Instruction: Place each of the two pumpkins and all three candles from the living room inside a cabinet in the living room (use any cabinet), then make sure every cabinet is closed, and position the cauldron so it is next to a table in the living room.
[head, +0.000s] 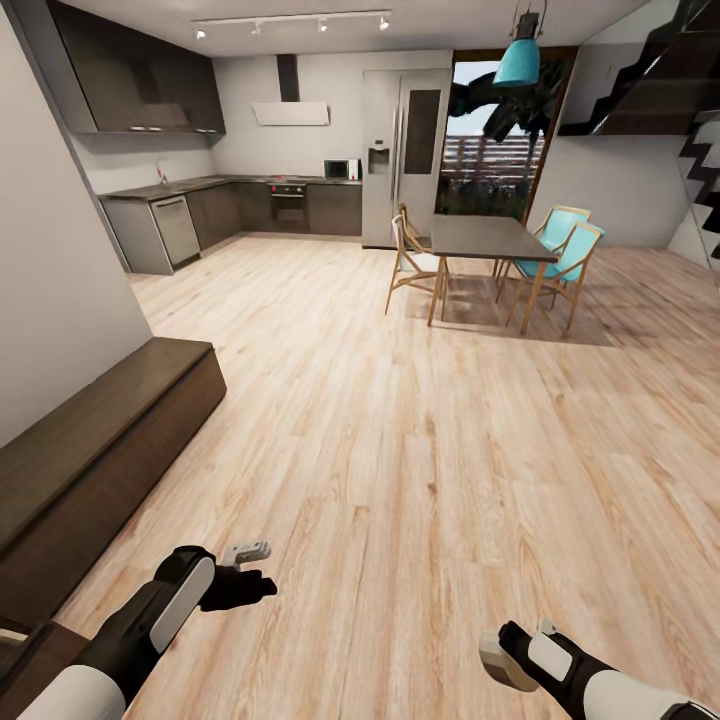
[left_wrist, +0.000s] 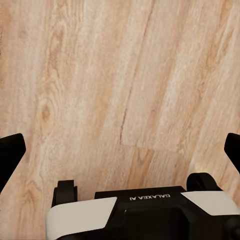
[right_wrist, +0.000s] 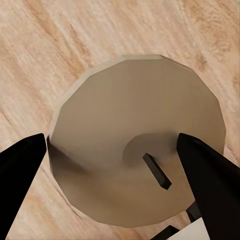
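The right hand (right_wrist: 117, 165) pinches a beige candle (right_wrist: 137, 137) between its fingers, low over the plank floor (head: 400, 450); the left hand (left_wrist: 120, 150) hangs spread and holds nothing; the dark-brown cabinet (head: 90, 450) runs along the wall at the robot's left; a dining table (head: 485, 238) with chairs stands well apart ahead.

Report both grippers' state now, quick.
Left gripper: open, fingers wide apart, nothing between them.
Right gripper: shut on a candle.
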